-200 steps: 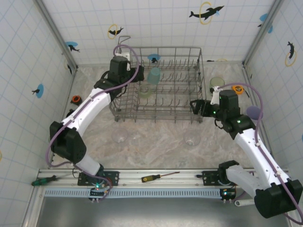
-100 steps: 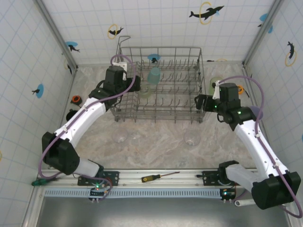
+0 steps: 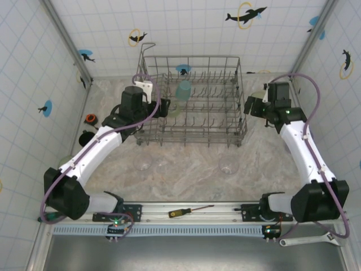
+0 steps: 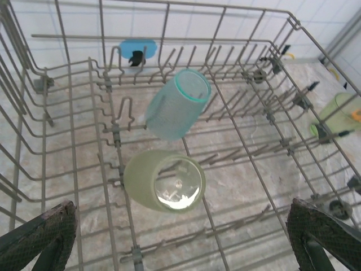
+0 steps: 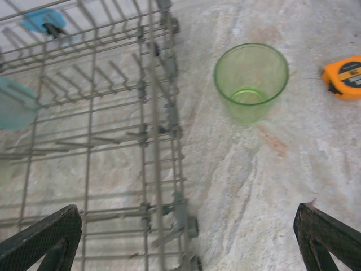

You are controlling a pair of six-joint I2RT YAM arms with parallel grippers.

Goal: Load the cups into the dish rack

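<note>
1. Top external: My left arm bends at the elbow and reaches forward, with the left gripper [image 3: 163, 107] at the left wall of the dish rack [image 3: 214, 121]. The right arm stretches up the right side, and the right gripper [image 3: 252, 105] is just off the rack's right wall. The grey wire rack sits far-centre on the marbled tabletop [image 3: 186, 180]. A left clear glass [image 3: 144, 164] and a right clear glass [image 3: 228, 165] stand nearer me.
2. Left wrist: The gripper is spread wide and empty, looking into the rack. A translucent teal cup [image 4: 177, 104] leans on the tines. A pale green cup [image 4: 163, 180] lies just below it, end-on to me.
3. Right wrist: The gripper is spread wide and empty. A green tumbler [image 5: 251, 82] stands upright on the tabletop just outside the rack, with an orange tape measure [image 5: 344, 76] beyond it. From above, the arm partly covers this tumbler.
</note>
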